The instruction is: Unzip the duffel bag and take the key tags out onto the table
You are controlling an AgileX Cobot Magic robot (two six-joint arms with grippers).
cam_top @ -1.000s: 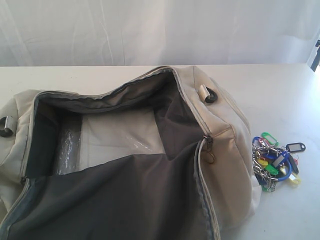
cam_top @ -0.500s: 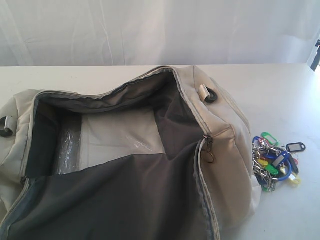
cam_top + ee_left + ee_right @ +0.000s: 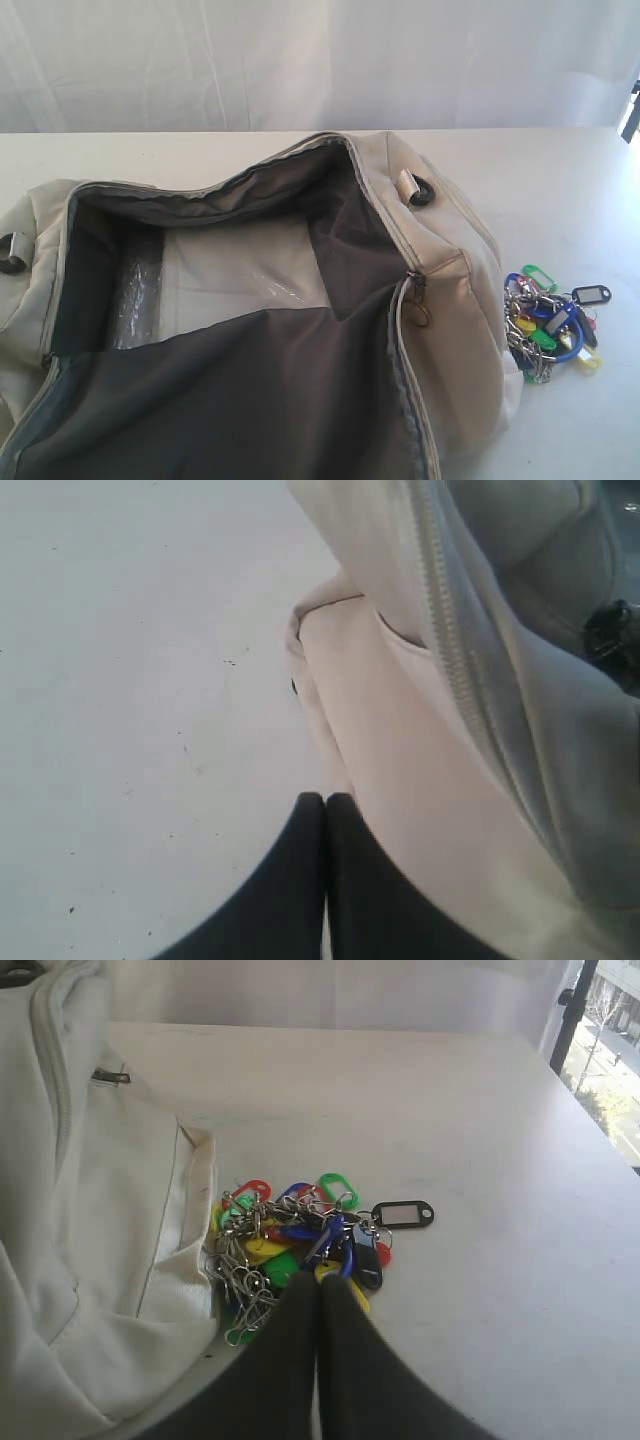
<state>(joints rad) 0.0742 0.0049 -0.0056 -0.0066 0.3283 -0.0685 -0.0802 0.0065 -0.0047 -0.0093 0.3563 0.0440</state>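
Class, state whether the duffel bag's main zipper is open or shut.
Open: the duffel bag gapes wide, its dark lining exposed.

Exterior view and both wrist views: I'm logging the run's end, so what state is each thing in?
duffel bag: unzipped, mouth gaping.
key tags: out on the table, beside the bag.
left gripper: fingers shut, empty.
right gripper: fingers shut, empty.
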